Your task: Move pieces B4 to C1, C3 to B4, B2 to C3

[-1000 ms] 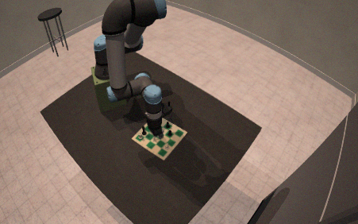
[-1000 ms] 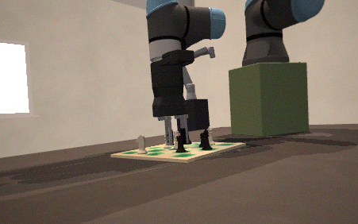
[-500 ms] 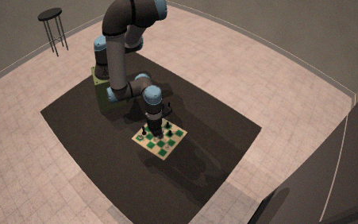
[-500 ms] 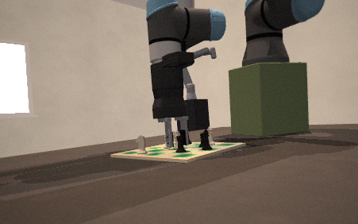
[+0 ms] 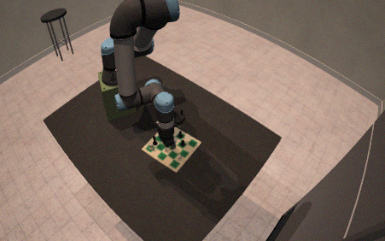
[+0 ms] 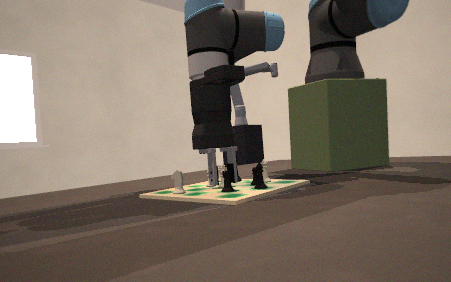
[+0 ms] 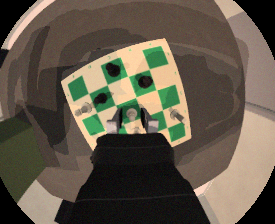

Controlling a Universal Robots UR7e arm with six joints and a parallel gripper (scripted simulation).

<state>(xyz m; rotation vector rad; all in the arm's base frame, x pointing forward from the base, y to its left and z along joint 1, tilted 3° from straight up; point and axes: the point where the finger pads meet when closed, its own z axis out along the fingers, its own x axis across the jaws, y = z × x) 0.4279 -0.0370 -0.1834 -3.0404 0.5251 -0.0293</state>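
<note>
Claw [image 6: 221, 172] — partly open, fingers parted to a moderate width and pointing straight down over the chessboard [image 6: 275, 186]. The exterior view shows the two fingers [image 6: 211, 170] low over the squares, their tips at about the height of the pieces. A pale piece [image 6: 221, 172] stands in the gap between them; nothing shows the fingers pressing on it, and the claw holds nothing. In the wrist view the two fingertips frame a small piece on the near half of the board, though whether they touch it cannot be told.

Pieces — all that can be seen stand upright. Two black pieces stand just beside the claw in the exterior view: one [image 6: 228, 179] at the near edge, another [image 6: 259, 177] to its right. A white piece [image 6: 177, 182] stands apart at the left corner of the board. The wrist view shows three dark pieces [image 7: 145, 82] on the far rows and pale ones [image 7: 177, 115] nearer. The edge lettering is too small to read, so squares cannot be named.

Board — green and cream squares, lying flat on the dark surface [image 5: 107, 171], near the green pedestal [image 6: 370, 125] that carries the arm.
</note>
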